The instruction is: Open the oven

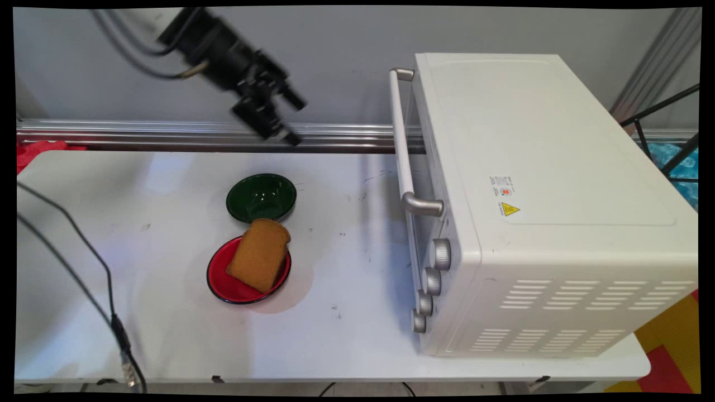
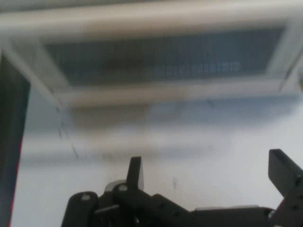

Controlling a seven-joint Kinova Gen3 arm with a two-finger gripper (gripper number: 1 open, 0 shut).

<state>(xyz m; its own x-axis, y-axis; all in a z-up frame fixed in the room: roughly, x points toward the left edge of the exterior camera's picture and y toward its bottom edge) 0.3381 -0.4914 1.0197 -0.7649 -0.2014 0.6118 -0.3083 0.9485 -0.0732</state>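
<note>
Bread (image 1: 259, 254) is lying across a red plate (image 1: 222, 283) on the worktop (image 1: 167, 329), while the gripper (image 1: 295, 120) is hanging high above, tilting toward the oven (image 1: 547, 201), fingers (image 2: 134, 171) spreading apart, empty.

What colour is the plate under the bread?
Red with a dark rim: the plate shows best in the main view.

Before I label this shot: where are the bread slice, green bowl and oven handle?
bread slice (image 1: 259, 254), main view, middle of crumb face.
green bowl (image 1: 261, 196), main view, inner floor.
oven handle (image 1: 401, 143), main view, bar's middle.
</note>
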